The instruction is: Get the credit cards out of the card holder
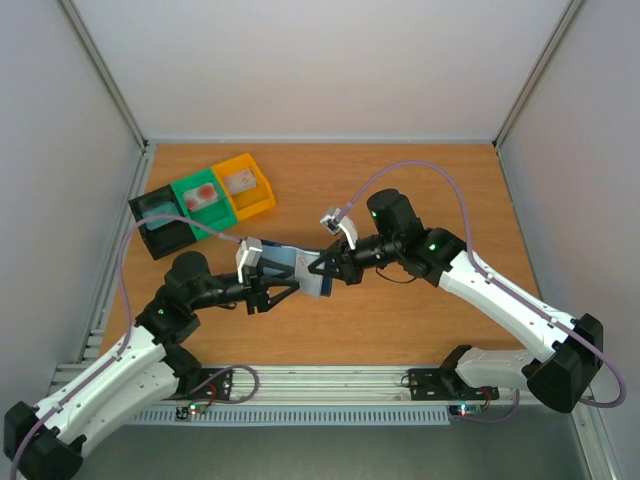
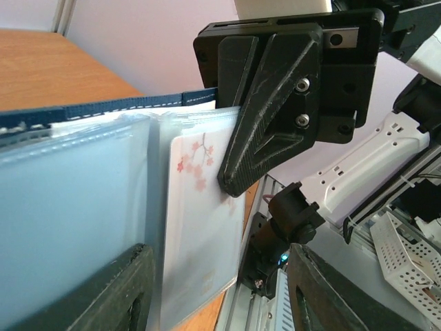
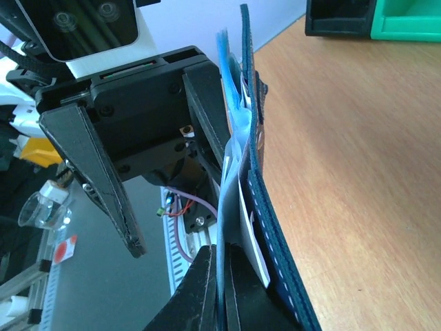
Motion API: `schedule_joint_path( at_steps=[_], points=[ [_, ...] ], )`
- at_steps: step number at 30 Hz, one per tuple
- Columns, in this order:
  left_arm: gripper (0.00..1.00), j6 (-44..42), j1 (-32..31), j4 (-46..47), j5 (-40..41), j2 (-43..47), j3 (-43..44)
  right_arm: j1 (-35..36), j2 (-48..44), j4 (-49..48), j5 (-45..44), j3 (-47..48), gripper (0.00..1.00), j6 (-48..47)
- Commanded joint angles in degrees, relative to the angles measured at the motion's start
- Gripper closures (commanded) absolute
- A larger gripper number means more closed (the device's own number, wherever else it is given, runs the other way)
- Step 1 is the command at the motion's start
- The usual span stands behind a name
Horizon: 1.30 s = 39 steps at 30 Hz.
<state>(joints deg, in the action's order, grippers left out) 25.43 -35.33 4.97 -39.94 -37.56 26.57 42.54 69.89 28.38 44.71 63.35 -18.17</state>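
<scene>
The dark navy card holder [image 1: 296,262] is held on edge above the table between both grippers. In the left wrist view its blue-grey pockets [image 2: 69,207] face me, and a pale credit card [image 2: 203,227] with reddish blossom marks sits in the right pocket. My right gripper [image 1: 322,270] is shut on a thin blue-grey inner layer of the holder [image 3: 265,200]; the pale card [image 3: 251,238] lies just outside its fingers [image 3: 207,289]. My left gripper [image 2: 220,296] is open, its jaws wide apart around the holder's lower edge.
A black bin [image 1: 160,225], a green bin [image 1: 205,198] and a yellow bin [image 1: 246,185] stand in a row at the back left, with cards lying in them. Grey walls close the table on three sides.
</scene>
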Motion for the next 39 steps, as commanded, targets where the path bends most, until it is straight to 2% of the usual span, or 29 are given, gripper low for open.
schedule_joint_path(
  at_steps=[1, 11, 18, 29, 39],
  points=[
    [0.47, -0.5, 0.6, 1.3, -0.3, -0.2, 0.4, 0.6, -1.3, -2.7, 8.3, 0.2, 0.99, -1.3],
    [0.46, 2.0, 0.0, 9.2, -3.1, -1.9, 0.0, 2.3, 0.1, -3.2, 8.7, 1.5, 0.99, -2.4],
    [0.63, -0.3, -1.4, 11.0, -6.3, -2.1, 1.9, 2.3, 1.0, -3.5, 6.1, 1.0, 0.99, -5.4],
    [0.99, -2.2, -1.4, 10.4, -9.3, -0.8, 4.5, 0.1, 2.9, -2.3, 5.8, 2.2, 0.99, -7.7],
    [1.00, -3.6, -0.6, 6.3, -9.9, 0.3, 5.3, -1.1, 1.7, 0.7, 6.9, 2.2, 0.98, -10.1]
  ],
)
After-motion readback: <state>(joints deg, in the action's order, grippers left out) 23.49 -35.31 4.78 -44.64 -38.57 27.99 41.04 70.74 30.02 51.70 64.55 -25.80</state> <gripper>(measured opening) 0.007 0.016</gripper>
